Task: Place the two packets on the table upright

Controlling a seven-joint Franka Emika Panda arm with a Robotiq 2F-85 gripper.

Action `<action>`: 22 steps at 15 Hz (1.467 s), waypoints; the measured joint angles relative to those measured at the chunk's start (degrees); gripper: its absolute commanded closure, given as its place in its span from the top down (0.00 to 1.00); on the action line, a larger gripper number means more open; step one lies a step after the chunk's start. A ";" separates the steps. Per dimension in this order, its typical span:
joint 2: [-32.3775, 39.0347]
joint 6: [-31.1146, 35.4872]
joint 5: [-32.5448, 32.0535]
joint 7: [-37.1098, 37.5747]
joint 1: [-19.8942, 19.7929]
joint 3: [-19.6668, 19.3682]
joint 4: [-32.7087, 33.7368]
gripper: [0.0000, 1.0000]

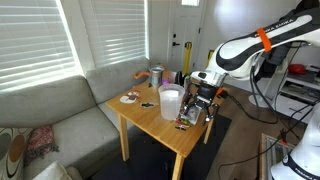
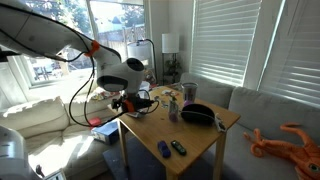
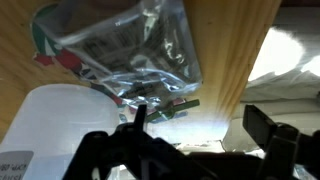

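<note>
One white cup (image 3: 55, 120) stood at the left, just beside a shiny packet (image 3: 120, 45) on the table (image 3: 230, 40) — ahead of the fingertips (image 3: 265, 125), not between them. The gripper (image 3: 200, 125) was spread wide, holding nothing. One packet showed plainly — a second could not be told apart.

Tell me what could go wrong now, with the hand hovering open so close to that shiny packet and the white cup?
1. The white cup stands right beside the open hand; a sideways move could tip it.
2. The packet looks glossy and crinkled, so it might slip or flop when pinched.
3. In an exterior view the packet seems to lie near the edge of the table and could get pushed off.
</note>
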 measured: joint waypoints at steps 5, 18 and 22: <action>1.83 0.38 1.30 0.00 0.68 -0.47 0.90 0.45; 3.49 0.38 1.86 -1.71 1.32 -0.99 1.94 1.00; 4.13 0.38 3.36 -3.82 2.04 -0.98 2.28 1.00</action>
